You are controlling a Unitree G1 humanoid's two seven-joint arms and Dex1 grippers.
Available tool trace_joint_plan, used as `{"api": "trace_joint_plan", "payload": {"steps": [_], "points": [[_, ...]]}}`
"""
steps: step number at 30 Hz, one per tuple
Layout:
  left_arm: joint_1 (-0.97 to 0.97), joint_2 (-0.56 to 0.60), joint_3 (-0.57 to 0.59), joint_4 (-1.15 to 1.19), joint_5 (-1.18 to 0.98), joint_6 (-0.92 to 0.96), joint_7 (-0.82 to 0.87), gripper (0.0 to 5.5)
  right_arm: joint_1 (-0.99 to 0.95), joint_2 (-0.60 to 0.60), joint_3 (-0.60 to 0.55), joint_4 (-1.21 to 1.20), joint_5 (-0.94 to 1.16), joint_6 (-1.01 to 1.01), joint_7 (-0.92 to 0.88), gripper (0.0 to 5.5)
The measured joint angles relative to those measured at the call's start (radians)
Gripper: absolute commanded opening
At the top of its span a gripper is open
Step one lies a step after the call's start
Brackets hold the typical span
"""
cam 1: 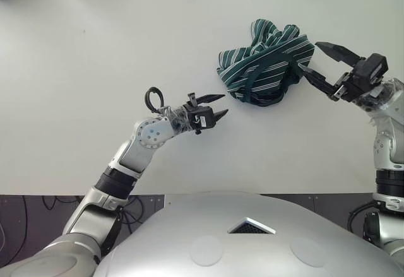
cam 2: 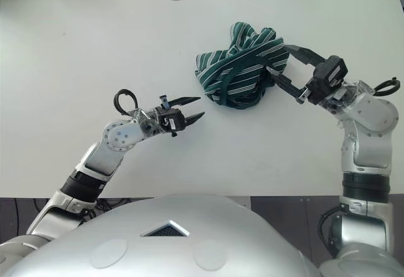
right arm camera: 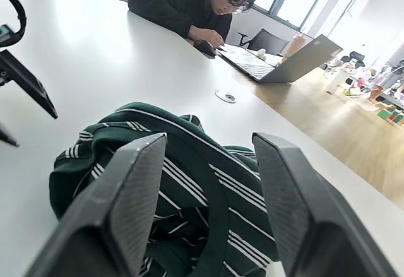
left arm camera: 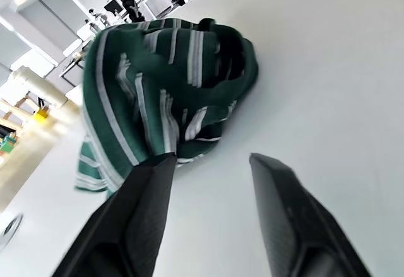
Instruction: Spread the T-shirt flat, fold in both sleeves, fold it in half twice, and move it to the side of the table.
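My right claw (cam 1: 308,56) and left claw (cam 1: 222,104) gape, empty. T-shirt (cam 1: 265,62) is bunched: I could pinch several layers and drag the wad.

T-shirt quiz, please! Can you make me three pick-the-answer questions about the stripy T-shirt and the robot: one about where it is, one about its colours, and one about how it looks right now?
1. Where is the T-shirt?
A. On the floor
B. On the table, at the right gripper
C. Inside a box

2. What colours is the T-shirt?
A. Dark green with white stripes
B. Red with dots
C. Plain yellow

3. How does the T-shirt look?
A. Spread flat
B. Neatly folded in a square
C. Crumpled in a heap

Answers:
1. B, because it lies on the white tabletop with the open right gripper's fingers at its edge.
2. A, because the cloth is dark green with thin white stripes in every view.
3. C, because it is bunched up in a lump, with no sleeves laid out.
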Motion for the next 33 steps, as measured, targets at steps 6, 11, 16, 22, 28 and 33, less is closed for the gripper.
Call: {"api": "trace_joint_plan", "payload": {"steps": [6, 11, 16, 22, 28, 33], "points": [[-0.079, -0.08, -0.072, 0.142, 0.105, -0.113, 0.083, 2.11, 0.0, 0.003, -0.001, 0.001, -0.002, -0.003, 0.013, 2.51], [-0.12, -0.105, -0.073, 0.203, 0.137, -0.143, 0.134, 2.11, 0.001, 0.004, 0.0, 0.001, -0.003, -0.003, 0.017, 2.51], [-0.143, -0.119, -0.078, 0.229, 0.165, -0.16, 0.154, 2.11, 0.001, 0.006, 0.0, 0.001, -0.004, -0.003, 0.017, 2.51], [-0.155, -0.128, -0.082, 0.252, 0.167, -0.162, 0.181, 1.68, 0.002, 0.006, 0.0, 0.0, -0.01, -0.003, 0.018, 2.51], [-0.17, -0.129, -0.082, 0.256, 0.166, -0.163, 0.186, 0.91, 0.002, 0.006, 0.0, 0.0, -0.01, -0.003, 0.018, 2.51], [-0.18, -0.132, -0.082, 0.267, 0.166, -0.174, 0.197, 0.31, 0.003, 0.006, 0.0, 0.0, -0.01, -0.003, 0.018, 2.51]]}}
